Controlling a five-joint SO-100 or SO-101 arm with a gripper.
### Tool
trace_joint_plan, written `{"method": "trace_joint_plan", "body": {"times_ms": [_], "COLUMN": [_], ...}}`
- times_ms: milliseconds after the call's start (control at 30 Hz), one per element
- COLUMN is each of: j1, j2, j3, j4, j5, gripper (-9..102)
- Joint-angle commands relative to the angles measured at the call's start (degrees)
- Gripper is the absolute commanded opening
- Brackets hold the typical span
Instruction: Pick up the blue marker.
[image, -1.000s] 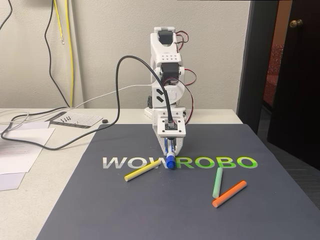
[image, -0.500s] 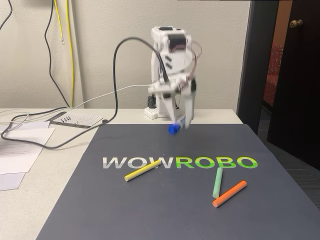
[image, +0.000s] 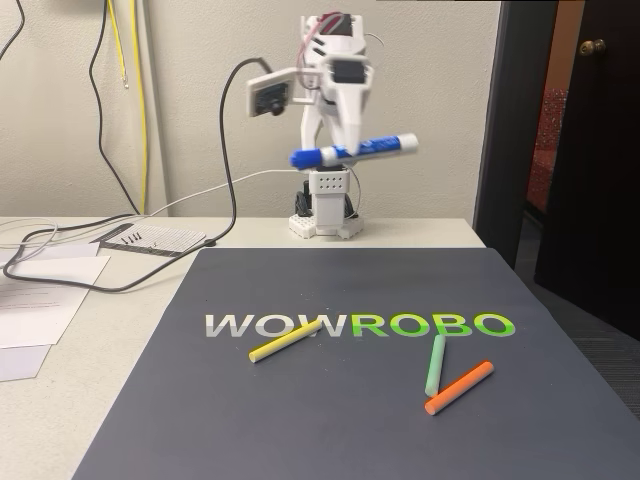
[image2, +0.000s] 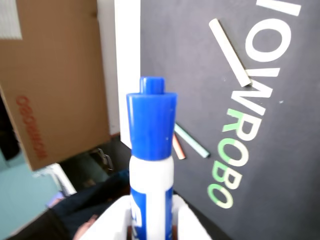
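High above the back of the mat, the blue marker (image: 355, 150) hangs nearly level, blue cap to the left and white tail to the right in the fixed view. My gripper (image: 345, 150) is shut on its barrel. The wrist view looks along the blue marker (image2: 151, 150), its blue cap pointing up the frame, with the white fingers (image2: 192, 225) clamped at its base. The dark mat (image: 350, 400) lies far below.
On the mat lie a yellow stick (image: 285, 341), a green stick (image: 435, 364) and an orange stick (image: 459, 387). Papers and black cables (image: 60, 270) sit at the left. A dark door (image: 580, 150) stands at the right. A cardboard box (image2: 50, 80) is beside the table.
The arm has lifted the marker from the mat near the printed lettering almost straight up, turning it from pointing toward the fixed camera to crosswise.
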Motion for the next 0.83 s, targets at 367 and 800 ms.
{"method": "trace_joint_plan", "body": {"times_ms": [367,800], "j1": [3.0,3.3], "j2": [4.7,4.6], "j3": [-1.1,-1.1], "j4": [-0.1,0.2], "j5": [2.2,1.5], "gripper": [4,3]}}
